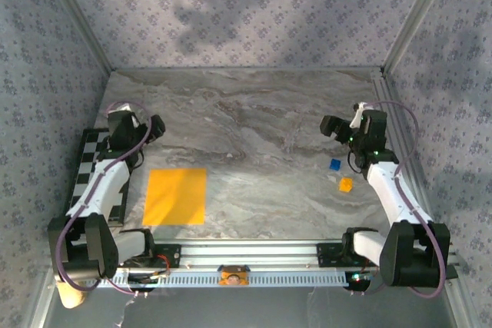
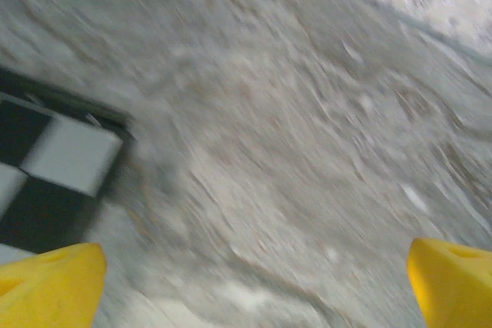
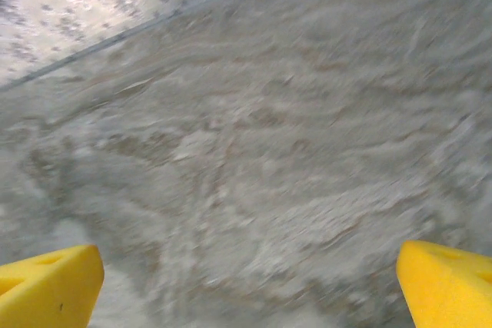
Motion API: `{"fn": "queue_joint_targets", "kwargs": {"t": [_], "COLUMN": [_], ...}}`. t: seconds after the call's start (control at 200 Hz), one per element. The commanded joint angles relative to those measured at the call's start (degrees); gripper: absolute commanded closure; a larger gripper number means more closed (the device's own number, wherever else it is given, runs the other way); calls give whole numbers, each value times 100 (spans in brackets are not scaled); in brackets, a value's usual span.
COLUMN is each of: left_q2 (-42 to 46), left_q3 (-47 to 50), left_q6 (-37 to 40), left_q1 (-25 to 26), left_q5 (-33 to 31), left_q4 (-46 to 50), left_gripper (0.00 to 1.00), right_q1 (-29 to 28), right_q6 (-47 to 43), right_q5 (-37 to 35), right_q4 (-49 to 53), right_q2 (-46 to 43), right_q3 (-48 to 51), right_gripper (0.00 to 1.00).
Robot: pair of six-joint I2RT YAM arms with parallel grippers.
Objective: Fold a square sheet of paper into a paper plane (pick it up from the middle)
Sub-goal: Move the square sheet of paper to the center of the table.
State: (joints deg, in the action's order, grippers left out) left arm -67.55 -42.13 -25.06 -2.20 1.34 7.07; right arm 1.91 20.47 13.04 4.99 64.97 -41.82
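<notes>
On the marble table (image 1: 261,120), the paper (image 1: 175,196) lay flat near the left gripper (image 1: 157,127) and well apart from the right gripper (image 1: 330,125). Both arms stood bent, jaws spread wide.

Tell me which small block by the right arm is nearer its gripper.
The blue block: it lies closest to the right gripper, while the orange block sits farther off, beyond the blue one.

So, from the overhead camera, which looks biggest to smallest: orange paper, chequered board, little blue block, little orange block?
1. The chequered board, seemingly the largest, though the left arm covers part of it.
2. The square sheet of paper.
3. The blue block and the orange block: both tiny and alike, so unranked.
</notes>
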Motion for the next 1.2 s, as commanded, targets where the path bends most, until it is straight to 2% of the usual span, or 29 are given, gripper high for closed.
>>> {"fn": "queue_joint_targets", "kwargs": {"t": [0.0,0.085,0.215,0.375,0.46,0.58,0.8,1.194], "left_q2": [-53,-138,-135,-60,-66,-87,-317,-1286], "left_q3": [68,126,160,513,637,822,814,437], "left_q6": [-515,-629,-935,-1246,-1347,-1459,-1467,-1745], "left_q1": [47,271,853,1452,1653,1721,1758,2063], "left_q5": [1651,1685,999,958,816,989,1175,1388], "left_q4": [1127,1580,2487,2568,2603,2408,2158,1610], "left_gripper": [0,0,0,0,0,0,0,0], "right_q1": [-267,-848,-1741,-2441,-2529,-2573,-2607,-2770], "right_q6": [1038,1187,1322,1742,1947,2204,2098,2160], "right_q5": [1120,937,354,-64,93,224,286,299], "right_q4": [816,888,1027,849,674,396,482,491], "right_q2": [116,212,368,619,767,890,1116,1352], "right_q3": [-180,-228,-339,-370,-424,-491,-755,-646], "right_gripper": [0,0,0,0,0,0,0,0]}}
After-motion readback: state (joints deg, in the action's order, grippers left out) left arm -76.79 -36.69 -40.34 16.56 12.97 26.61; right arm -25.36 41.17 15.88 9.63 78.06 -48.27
